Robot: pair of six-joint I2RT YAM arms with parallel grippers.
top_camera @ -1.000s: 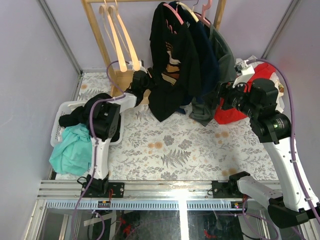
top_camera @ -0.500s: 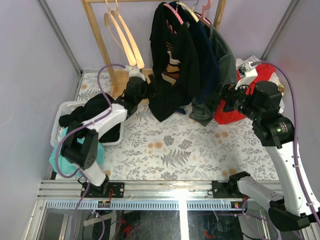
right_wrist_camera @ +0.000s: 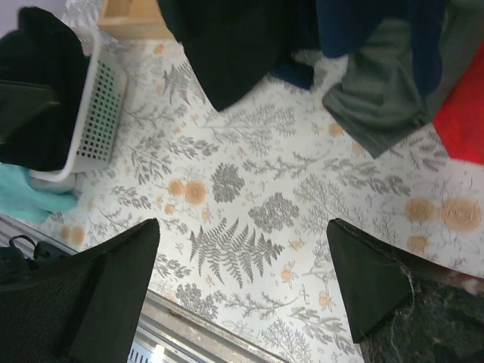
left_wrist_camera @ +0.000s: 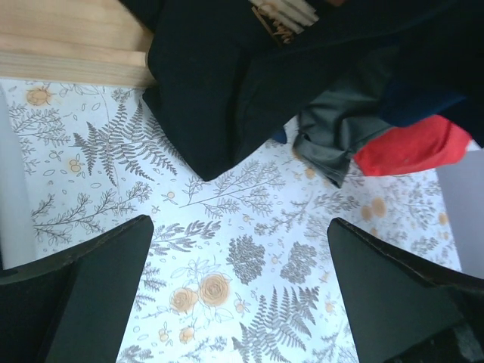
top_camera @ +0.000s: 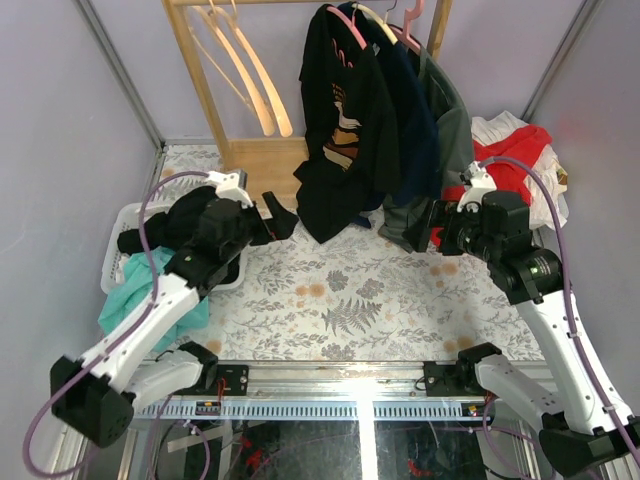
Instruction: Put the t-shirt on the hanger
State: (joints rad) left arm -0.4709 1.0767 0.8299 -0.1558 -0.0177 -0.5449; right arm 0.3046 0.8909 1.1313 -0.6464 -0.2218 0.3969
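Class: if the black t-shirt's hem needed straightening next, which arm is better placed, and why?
Probably left. The left tool, open, sits just beside the t-shirt, near its hem; the right tool, also open, is by the grey garment, further away.

The right gripper (right_wrist_camera: 242, 227) hovers over the floral table (right_wrist_camera: 302, 174), its jaws wide apart and nothing between them. At the top of the view hang the black t-shirt (right_wrist_camera: 234, 45), a navy garment (right_wrist_camera: 378, 26) and a grey garment (right_wrist_camera: 393, 91) (red cloth (right_wrist_camera: 463, 121) at the right edge). On the left, a white basket (right_wrist_camera: 102, 113) holds dark clothing (right_wrist_camera: 34, 76), with teal cloth (right_wrist_camera: 23, 198) beside it.
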